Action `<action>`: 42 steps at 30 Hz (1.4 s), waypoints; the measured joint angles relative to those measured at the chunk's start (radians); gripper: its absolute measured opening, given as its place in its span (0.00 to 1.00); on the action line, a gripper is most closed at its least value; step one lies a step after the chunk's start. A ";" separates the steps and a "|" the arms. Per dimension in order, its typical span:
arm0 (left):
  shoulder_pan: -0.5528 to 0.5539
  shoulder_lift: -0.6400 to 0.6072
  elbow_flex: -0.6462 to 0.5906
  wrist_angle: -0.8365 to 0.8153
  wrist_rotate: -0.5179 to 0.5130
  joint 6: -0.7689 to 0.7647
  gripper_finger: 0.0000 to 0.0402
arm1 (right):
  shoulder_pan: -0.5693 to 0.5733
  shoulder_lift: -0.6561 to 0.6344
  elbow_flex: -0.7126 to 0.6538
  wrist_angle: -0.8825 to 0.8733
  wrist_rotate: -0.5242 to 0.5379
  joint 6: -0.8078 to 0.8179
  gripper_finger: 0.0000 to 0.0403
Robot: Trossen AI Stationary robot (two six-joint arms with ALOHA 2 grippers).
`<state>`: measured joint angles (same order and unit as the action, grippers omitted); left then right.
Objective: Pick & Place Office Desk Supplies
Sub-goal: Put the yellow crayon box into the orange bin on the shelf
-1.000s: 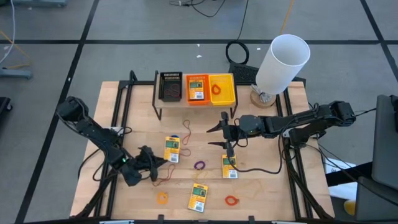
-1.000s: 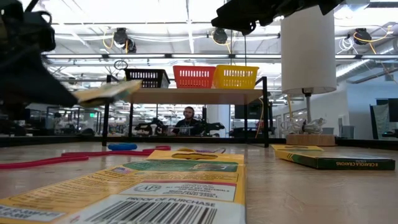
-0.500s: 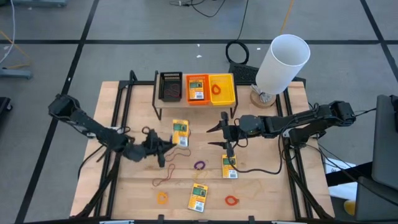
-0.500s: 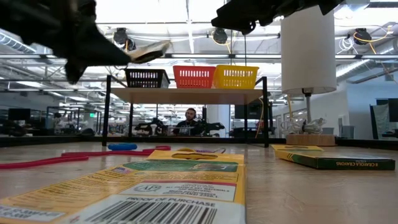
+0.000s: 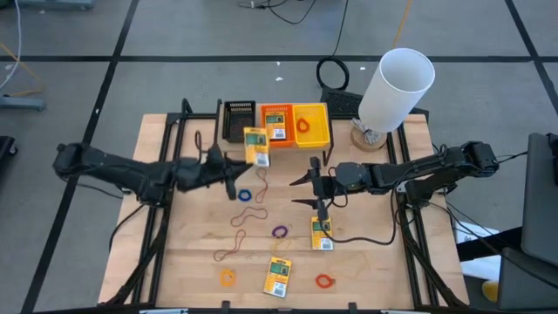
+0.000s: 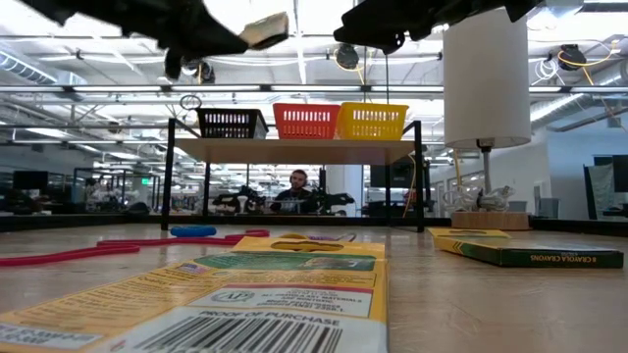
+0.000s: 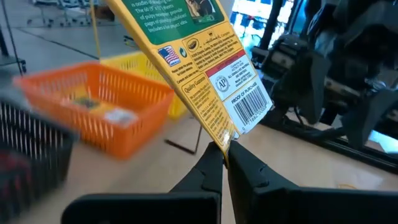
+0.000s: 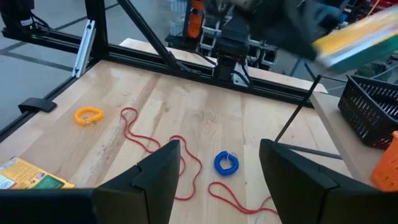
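Note:
My left gripper hovers just in front of the shelf with the bins, shut on a yellow pack with a green-and-white label. A second pack lies in the orange bin. Two more lie flat on the table. Rubber-band loops are scattered over the wood: blue, red, purple, orange. My right gripper hangs open above the table's middle, touching nothing. My left gripper pinches the pack by one lower corner between its two fingers, at their free ends. The pack is lifted clear and stands tilted up and away from the fingers, label side toward the wrist camera.
A raised shelf at the far side carries black, orange and yellow bins; an orange band lies in the yellow one. A big white cylinder stands at the far right. Open wood lies on the near left.
My left gripper has risen and swung from the table's near left toward the far edge and the bins, staying shut. The pack has gone with it, lifted well clear of the table. The right arm has kept still.

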<state>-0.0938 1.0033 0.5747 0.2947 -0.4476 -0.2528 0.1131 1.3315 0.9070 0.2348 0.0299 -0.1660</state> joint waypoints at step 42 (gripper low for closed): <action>0.465 0.333 0.419 -0.320 0.440 -0.044 0.03 | 0.000 0.000 0.000 0.038 -0.001 -0.003 0.52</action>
<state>0.3710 1.3365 0.9939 -0.0254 -0.0078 -0.2966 0.1127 1.3315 0.9070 0.2726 0.0292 -0.1687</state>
